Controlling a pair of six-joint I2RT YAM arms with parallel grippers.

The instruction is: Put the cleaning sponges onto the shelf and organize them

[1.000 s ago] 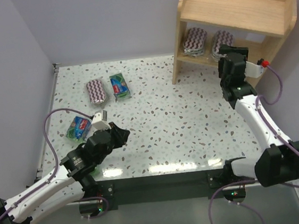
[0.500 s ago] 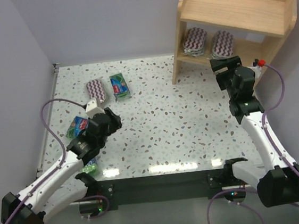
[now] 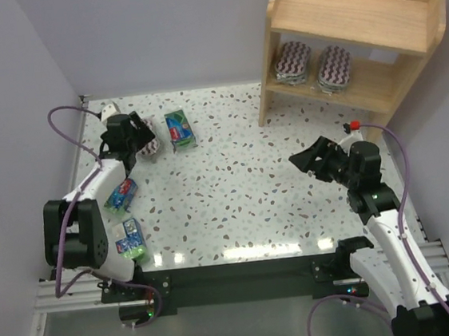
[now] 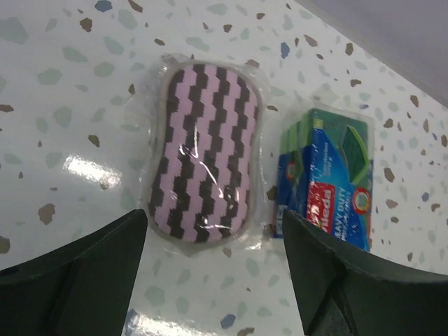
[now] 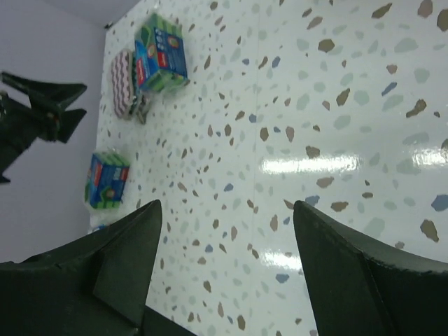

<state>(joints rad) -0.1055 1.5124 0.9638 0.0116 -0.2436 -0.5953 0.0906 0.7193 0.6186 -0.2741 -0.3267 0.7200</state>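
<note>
One striped oval sponge lies flat at the table's back left, with a green rectangular sponge pack close beside it on the right. My left gripper hovers open just short of the striped sponge, fingers either side and nothing between them. Two more green packs lie near the left edge, one behind the other. The wooden shelf stands at the back right, with two striped sponges on its lower tier. My right gripper hangs open and empty over the table's right middle.
The shelf's top tier is bare wood. A purple wall runs along the table's left edge, close to my left arm. In the right wrist view the left arm shows dark at the far left, beyond the green pack.
My left arm swung from the front left to the back left over the striped sponge, and its jaws opened. My right arm drew back from the shelf's lower tier toward the table's right middle.
</note>
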